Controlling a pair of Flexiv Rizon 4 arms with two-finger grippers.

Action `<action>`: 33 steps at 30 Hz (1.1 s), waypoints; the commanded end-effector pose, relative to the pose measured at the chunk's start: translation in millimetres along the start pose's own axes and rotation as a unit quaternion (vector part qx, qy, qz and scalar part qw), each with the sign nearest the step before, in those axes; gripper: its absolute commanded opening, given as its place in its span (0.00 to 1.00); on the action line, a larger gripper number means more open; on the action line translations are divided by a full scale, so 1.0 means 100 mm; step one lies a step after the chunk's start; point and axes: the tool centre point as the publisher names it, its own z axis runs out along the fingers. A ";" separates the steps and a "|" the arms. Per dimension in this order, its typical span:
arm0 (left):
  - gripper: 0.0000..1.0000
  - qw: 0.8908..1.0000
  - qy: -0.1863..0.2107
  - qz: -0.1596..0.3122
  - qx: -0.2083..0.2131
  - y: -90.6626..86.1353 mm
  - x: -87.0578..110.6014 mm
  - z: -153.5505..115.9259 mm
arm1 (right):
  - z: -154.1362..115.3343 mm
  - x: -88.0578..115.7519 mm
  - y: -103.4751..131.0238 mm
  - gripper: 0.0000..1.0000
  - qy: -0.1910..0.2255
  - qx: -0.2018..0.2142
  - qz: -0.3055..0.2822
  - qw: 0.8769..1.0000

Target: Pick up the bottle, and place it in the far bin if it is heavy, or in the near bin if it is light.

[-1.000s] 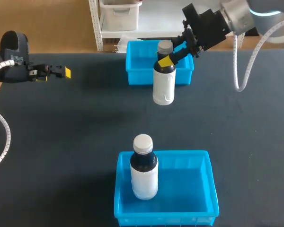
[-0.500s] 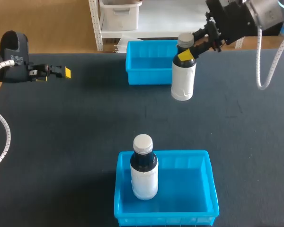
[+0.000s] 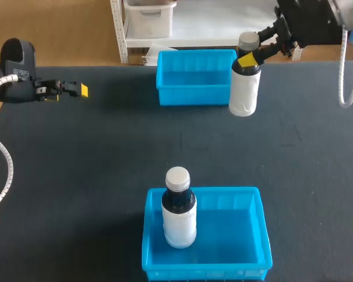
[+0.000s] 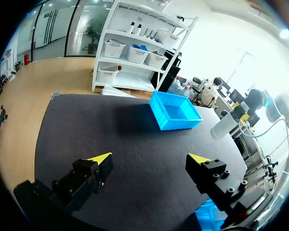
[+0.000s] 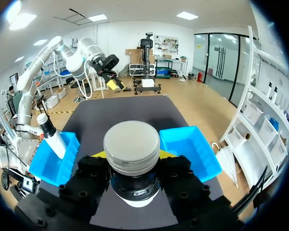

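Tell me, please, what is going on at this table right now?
The right gripper is shut on the neck of a white bottle, holding it beside the far bin, not in it. A second bottle stands in the near bin. The left gripper is open and empty at the far left of the table.

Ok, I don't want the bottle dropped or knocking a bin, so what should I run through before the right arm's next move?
1. Grip: ok, the right gripper is shut on the held bottle's neck.
2. Position: not ok, the held bottle hangs beside the far bin, past its right wall, not over it.
3. Room in the far bin: ok, nothing inside.
4. Room in the near bin: ok, the standing bottle takes only its left side.
5. Clearance: ok, the left gripper is open at the table's left edge.
6. Weight: cannot tell.
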 end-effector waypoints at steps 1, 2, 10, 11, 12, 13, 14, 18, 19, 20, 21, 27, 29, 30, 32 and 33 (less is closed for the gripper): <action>1.00 1.000 0.000 0.000 0.000 0.00 0.00 0.00 | -0.07 -0.05 -0.10 0.00 0.003 0.001 -0.001 1.000; 1.00 1.000 0.000 0.000 0.000 0.00 0.00 0.00 | -0.09 -0.05 -0.13 0.00 0.003 0.002 -0.002 1.000; 1.00 1.000 0.000 0.000 0.000 0.00 0.00 0.00 | -0.12 -0.14 -0.48 0.00 0.012 0.017 -0.007 1.000; 1.00 1.000 0.000 0.000 0.000 0.00 0.00 0.00 | -0.12 -0.16 -0.52 0.00 0.011 0.019 -0.009 1.000; 1.00 1.000 0.000 0.000 0.000 0.00 0.00 0.00 | -0.12 -0.18 -0.57 0.00 0.010 0.020 -0.011 1.000; 1.00 1.000 0.000 0.000 0.000 0.00 0.00 0.00 | -0.12 -0.20 -0.61 0.00 0.009 0.020 -0.013 1.000; 1.00 1.000 0.000 0.000 0.000 0.00 0.00 0.00 | -0.12 -0.23 -0.65 0.00 0.008 0.021 -0.015 1.000; 1.00 1.000 0.000 0.000 0.000 0.00 0.00 0.00 | -0.09 -0.33 -0.81 0.00 0.003 0.020 -0.023 1.000; 1.00 1.000 0.000 0.000 0.000 0.00 0.00 0.00 | -0.07 -0.35 -0.85 0.00 0.001 0.019 -0.025 1.000; 1.00 1.000 0.000 0.000 0.000 0.00 0.00 0.00 | -0.05 -0.38 -0.89 0.00 -0.001 0.018 -0.027 0.999; 1.00 1.000 0.000 0.000 0.000 0.00 0.00 0.00 | -0.02 -0.41 -0.94 0.00 -0.004 0.015 -0.028 0.999; 1.00 1.000 0.000 0.000 0.000 0.00 0.00 0.00 | 0.17 -0.55 -1.10 0.00 -0.010 0.002 -0.032 0.999; 1.00 1.000 0.000 0.000 0.000 0.00 0.00 0.00 | 0.25 -0.59 -1.14 0.00 -0.013 -0.004 -0.033 0.999; 1.00 1.000 0.000 0.000 0.000 0.00 0.00 0.00 | 0.28 -0.60 -1.16 0.00 -0.014 -0.006 -0.033 0.999; 1.00 1.000 0.000 0.000 0.000 0.00 0.00 0.00 | 0.35 -0.63 -1.18 0.00 -0.016 -0.011 -0.034 0.999; 1.00 1.000 0.000 0.000 0.000 0.00 0.00 0.00 | 0.39 -0.64 -1.20 0.00 -0.016 -0.012 -0.034 0.999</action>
